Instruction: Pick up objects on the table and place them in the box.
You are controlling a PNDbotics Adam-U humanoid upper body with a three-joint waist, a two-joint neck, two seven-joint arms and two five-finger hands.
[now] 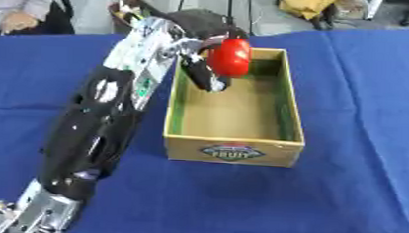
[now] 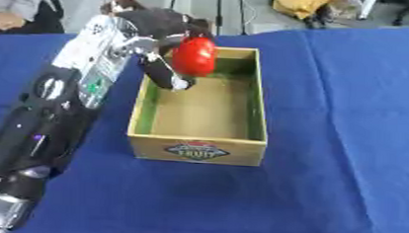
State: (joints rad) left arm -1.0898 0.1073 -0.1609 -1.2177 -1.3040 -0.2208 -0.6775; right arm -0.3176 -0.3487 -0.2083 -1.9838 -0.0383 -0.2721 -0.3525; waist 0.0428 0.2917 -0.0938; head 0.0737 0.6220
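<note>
Nearest me, my left forearm (image 1: 95, 133) runs up from the table's near-left corner, across the blue cloth (image 1: 347, 95), to the box (image 1: 232, 152) at mid-table. I've got the left hand (image 1: 198, 49) over the box's far-left corner, fingers curled round the red fruit (image 1: 231, 57), which hangs above the open, bare interior so it can drop inside. I judge release comes next. My right hand isn't in view.

light: bright, even, from overhead | shadows: faint, soft beneath the box (image 1: 232, 152) on the blue tablecloth (image 1: 356, 95) | glare: small highlights on the red object (image 1: 231, 56) and glossy arm (image 1: 95, 128) | sharpness: soft blur throughout, box label still legible, far-edge background unfocused
</note>
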